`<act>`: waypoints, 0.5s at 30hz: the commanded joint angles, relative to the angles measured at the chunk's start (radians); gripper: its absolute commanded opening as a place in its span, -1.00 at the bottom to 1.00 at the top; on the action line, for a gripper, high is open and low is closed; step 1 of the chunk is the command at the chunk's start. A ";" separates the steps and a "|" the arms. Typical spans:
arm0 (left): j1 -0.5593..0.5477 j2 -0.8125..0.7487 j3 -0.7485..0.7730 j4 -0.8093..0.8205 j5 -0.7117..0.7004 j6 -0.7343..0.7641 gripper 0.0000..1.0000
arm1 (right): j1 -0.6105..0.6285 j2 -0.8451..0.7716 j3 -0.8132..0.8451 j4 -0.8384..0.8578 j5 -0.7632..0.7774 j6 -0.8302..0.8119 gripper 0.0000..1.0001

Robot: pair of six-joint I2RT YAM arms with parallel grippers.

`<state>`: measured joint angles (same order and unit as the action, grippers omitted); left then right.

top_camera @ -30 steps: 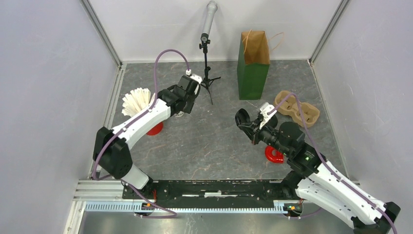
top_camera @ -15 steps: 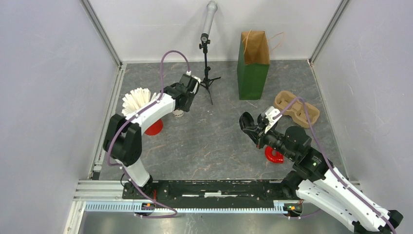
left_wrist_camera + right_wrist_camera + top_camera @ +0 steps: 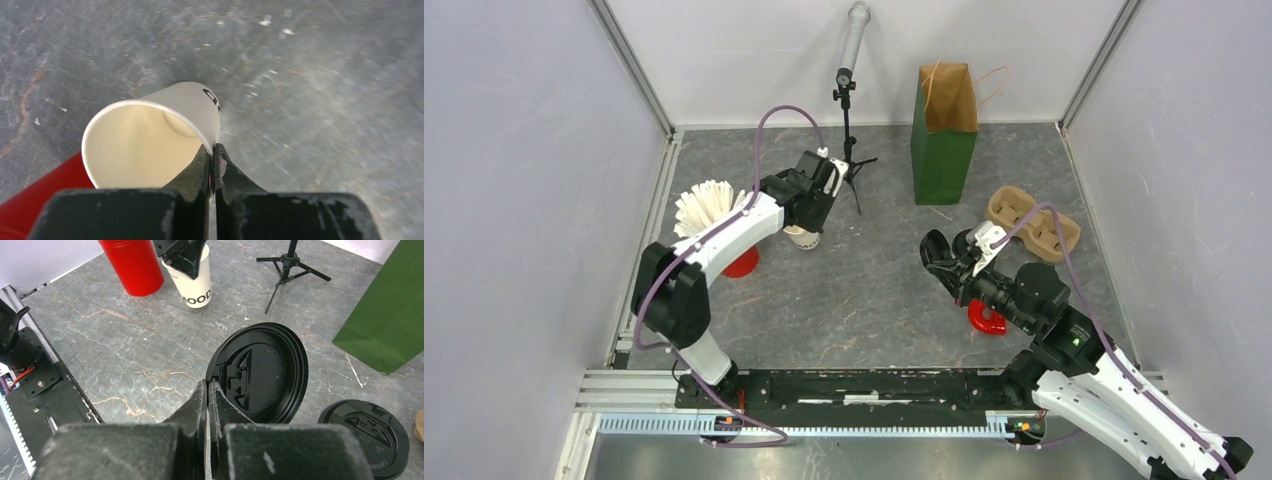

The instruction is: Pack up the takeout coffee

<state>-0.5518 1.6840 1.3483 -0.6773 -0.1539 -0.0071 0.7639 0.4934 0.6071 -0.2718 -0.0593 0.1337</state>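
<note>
Bright, even light; soft shadows; slight left-wrist blur

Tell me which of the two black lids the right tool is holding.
The tilted lid, pinched at its rim by the right tool. The flat lid lies loose on the table beside the green bag, touched by nothing.

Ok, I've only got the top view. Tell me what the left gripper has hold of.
Observer: The left gripper is shut on the rim of the cup, one finger inside, one outside.
Operator: Check inside it.
Observer: Empty and uncovered; the bottom shows.
Operator: Now the right gripper.
Observer: The right gripper is shut on the edge of the lid, held clear of the cup.
</note>
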 commanded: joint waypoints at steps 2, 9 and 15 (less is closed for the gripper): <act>-0.168 -0.163 -0.014 -0.057 0.014 -0.141 -0.85 | 0.003 -0.042 0.005 -0.002 0.051 -0.003 -1.00; -0.478 -0.205 -0.124 -0.005 -0.144 -0.332 -0.82 | 0.003 -0.135 -0.056 -0.019 0.053 0.056 -1.00; -0.612 -0.167 -0.152 0.019 -0.239 -0.434 -0.79 | 0.003 -0.219 -0.059 -0.061 0.097 0.090 -0.99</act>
<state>-1.1168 1.5017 1.2007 -0.6960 -0.2752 -0.3092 0.7639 0.3244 0.5510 -0.3286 0.0048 0.1875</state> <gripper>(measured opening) 0.100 0.010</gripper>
